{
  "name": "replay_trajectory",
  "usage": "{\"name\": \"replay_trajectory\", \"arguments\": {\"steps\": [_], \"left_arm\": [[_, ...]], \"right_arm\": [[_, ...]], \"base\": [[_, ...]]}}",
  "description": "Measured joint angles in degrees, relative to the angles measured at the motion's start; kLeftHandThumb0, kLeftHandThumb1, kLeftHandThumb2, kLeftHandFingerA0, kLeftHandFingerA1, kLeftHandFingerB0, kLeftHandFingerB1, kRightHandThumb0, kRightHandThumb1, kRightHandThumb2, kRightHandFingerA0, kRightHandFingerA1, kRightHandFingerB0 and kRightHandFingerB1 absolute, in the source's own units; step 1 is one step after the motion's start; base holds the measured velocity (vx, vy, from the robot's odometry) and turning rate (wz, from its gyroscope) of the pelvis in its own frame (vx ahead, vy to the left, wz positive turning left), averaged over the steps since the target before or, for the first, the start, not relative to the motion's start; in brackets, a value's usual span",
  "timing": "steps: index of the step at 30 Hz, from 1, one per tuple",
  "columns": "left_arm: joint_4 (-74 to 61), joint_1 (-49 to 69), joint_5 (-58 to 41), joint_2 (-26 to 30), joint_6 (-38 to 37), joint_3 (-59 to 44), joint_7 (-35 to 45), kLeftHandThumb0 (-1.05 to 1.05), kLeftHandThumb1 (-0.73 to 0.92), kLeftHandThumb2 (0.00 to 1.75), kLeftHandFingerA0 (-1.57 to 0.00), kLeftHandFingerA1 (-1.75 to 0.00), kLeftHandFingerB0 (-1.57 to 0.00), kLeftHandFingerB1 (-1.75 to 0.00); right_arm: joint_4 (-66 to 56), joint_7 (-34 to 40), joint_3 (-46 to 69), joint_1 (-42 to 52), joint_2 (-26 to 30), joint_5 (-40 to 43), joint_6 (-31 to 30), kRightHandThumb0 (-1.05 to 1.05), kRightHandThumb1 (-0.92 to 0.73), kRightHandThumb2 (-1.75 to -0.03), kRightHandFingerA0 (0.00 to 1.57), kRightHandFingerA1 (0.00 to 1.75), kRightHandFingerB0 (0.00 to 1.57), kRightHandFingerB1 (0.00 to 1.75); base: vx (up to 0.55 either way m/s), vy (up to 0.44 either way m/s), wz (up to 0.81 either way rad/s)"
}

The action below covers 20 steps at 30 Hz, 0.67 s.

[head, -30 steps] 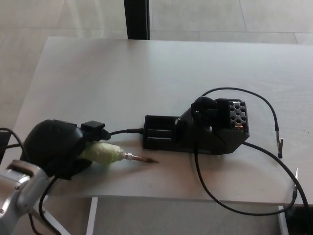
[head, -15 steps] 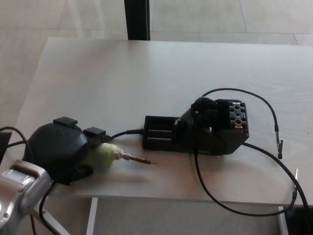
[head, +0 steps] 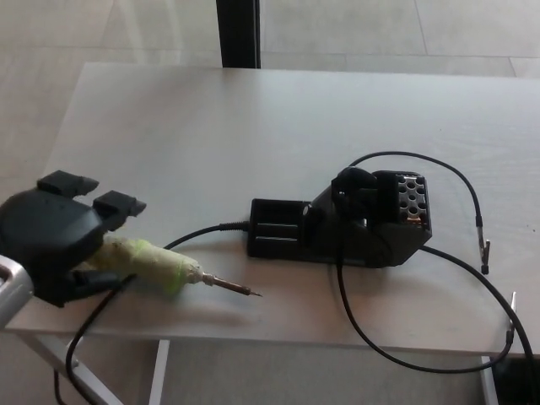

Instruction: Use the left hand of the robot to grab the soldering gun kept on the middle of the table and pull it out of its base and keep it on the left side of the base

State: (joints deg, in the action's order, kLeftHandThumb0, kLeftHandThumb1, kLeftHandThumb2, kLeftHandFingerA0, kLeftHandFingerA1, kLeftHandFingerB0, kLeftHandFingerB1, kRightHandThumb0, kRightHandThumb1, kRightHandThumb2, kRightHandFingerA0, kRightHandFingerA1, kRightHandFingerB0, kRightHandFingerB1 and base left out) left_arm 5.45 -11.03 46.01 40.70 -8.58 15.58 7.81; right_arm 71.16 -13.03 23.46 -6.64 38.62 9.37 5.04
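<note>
The soldering gun [head: 156, 264], with a pale green handle and a thin metal tip, lies on the white table [head: 253, 126] near its front left edge. Its tip points right toward the base. The black base [head: 354, 226] stands in the middle of the table, to the right of the gun, with its holder empty. My left hand [head: 51, 240] is at the table's left edge, just left of the handle's rear end. Its fingers [head: 118, 205] are lifted and spread, and most of the handle is uncovered. A black cord [head: 207, 232] runs from the base to the gun.
Black cables [head: 456, 181] loop from the base over the right side of the table, ending in small clips [head: 484, 246] near the right edge. Another cord [head: 84, 333] hangs off the front left edge. A dark post [head: 239, 32] stands behind the table.
My left hand has moved left and back off the handle with its fingers lifted. The soldering gun now lies on the table, its handle exposed, a little lower and further left.
</note>
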Motion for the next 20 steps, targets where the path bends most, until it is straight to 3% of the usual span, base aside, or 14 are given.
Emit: {"name": "replay_trajectory", "arguments": {"steps": [1,2,3,4,5,6,7,8,9,16,17,18,19,20], "left_arm": [[-0.43,-0.28,-0.23,0.45,0.01,-1.98,-0.33,-0.75,0.67,0.99,0.0,-0.23,-0.1,-0.35],[-0.87,-0.51,-0.5,0.76,0.02,-3.74,-0.58,-0.8,0.66,0.96,0.0,-0.19,-0.06,-0.31],[-1.33,-0.69,-0.86,0.97,0.05,-5.58,-0.83,-0.65,0.73,0.84,0.0,-0.07,-0.06,-0.27],[-1.78,-1.14,-1.45,0.95,0.12,-7.85,-1.06,-0.84,0.66,0.96,0.0,-0.22,-0.08,-0.23],[-2.0,-1.63,-2.02,0.87,0.15,-9.76,-1.25,-0.84,0.66,0.96,0.0,-0.22,-0.08,-0.23],[-2.06,-2.18,-2.63,0.71,0.18,-11.84,-1.46,-0.66,0.85,0.65,0.0,-0.04,-0.01,-0.3],[-2.07,-2.65,-3.34,0.49,0.3,-13.72,-1.56,-0.81,0.66,0.96,0.0,-0.21,0.0,-0.09],[-2.08,-3.02,-4.05,0.23,0.47,-15.58,-1.63,-0.81,0.71,1.06,0.0,-0.3,0.0,-0.16],[-2.06,-3.34,-4.75,0.01,0.6,-17.35,-1.69,-0.86,0.68,1.01,0.0,-0.29,-0.02,-0.11],[-4.46,-2.07,-9.89,-3.86,1.65,-28.44,-1.49,-0.76,0.6,0.99,0.0,-0.52,0.0,-0.35],[-5.02,-1.29,-10.61,-4.59,1.83,-29.67,-1.32,-0.77,0.58,0.99,0.0,-0.68,0.0,-0.44],[-5.67,-0.09,-11.41,-5.41,2.02,-31.17,-1.04,-0.77,0.58,0.99,0.0,-0.68,0.0,-0.44],[-6.14,1.16,-12.09,-6.15,2.2,-32.45,-0.82,-0.76,0.79,0.68,0.0,-0.92,0.0,-0.43],[-6.51,2.35,-12.79,-6.89,2.45,-33.71,-0.6,-0.76,0.79,0.68,0.0,-0.92,0.0,-0.43]], "right_arm": [[0.13,-0.04,-0.07,0.11,0.0,-0.03,0.22,-0.9,-0.32,-1.25,1.36,0.96,0.6,1.17],[0.25,-0.08,-0.17,0.25,-0.02,-0.06,0.36,-0.92,-0.22,-1.29,1.36,0.87,0.46,1.38],[0.28,-0.21,-0.24,0.37,-0.05,-0.07,0.45,-0.93,-0.21,-1.29,1.35,0.87,0.43,1.39],[0.25,-0.23,-0.24,0.43,-0.06,-0.06,0.44,-0.93,-0.22,-1.28,1.36,0.87,0.43,1.38],[0.23,-0.23,-0.24,0.49,-0.06,-0.05,0.44,-0.93,-0.22,-1.28,1.36,0.87,0.43,1.38],[0.21,-0.23,-0.25,0.52,-0.06,-0.06,0.45,-0.94,-0.22,-1.28,1.36,0.87,0.43,1.4],[0.2,-0.23,-0.26,0.55,-0.06,-0.06,0.45,-0.95,-0.22,-1.28,1.35,0.88,0.44,1.4],[0.2,-0.23,-0.26,0.58,-0.06,-0.06,0.45,-0.93,-0.22,-1.27,1.36,0.86,0.44,1.39],[0.2,-0.23,-0.26,0.61,-0.06,-0.05,0.45,-1.04,-0.32,-1.3,1.32,0.93,0.57,1.24],[0.24,-0.11,-0.25,0.59,-0.06,-0.06,0.41,-1.01,-0.35,-1.3,1.32,0.95,0.57,1.23],[0.24,-0.07,-0.25,0.57,-0.06,-0.06,0.4,-0.95,-0.33,-1.27,1.31,0.99,0.57,1.19],[0.24,-0.06,-0.26,0.54,-0.06,-0.06,0.39,-0.95,-0.33,-1.27,1.31,0.99,0.57,1.19],[0.23,-0.05,-0.26,0.51,-0.07,-0.06,0.39,-1.04,-0.35,-1.3,1.3,0.96,0.56,1.23],[0.24,-0.03,-0.26,0.52,-0.06,-0.06,0.38,-1.04,-0.35,-1.3,1.3,0.96,0.56,1.23]], "base": [[0.0,0.0,0.0],[0.0,0.0,0.0],[0.0,0.0,0.0],[0.0,0.0,0.0],[0.0,0.0,0.0],[0.0,0.0,0.0],[0.0,0.0,0.0],[0.0,0.0,0.0],[0.0,0.0,0.0],[0.0,0.0,0.0],[0.0,0.0,0.0],[0.0,0.0,0.0],[0.0,0.0,0.0],[0.0,0.0,0.0]]}}
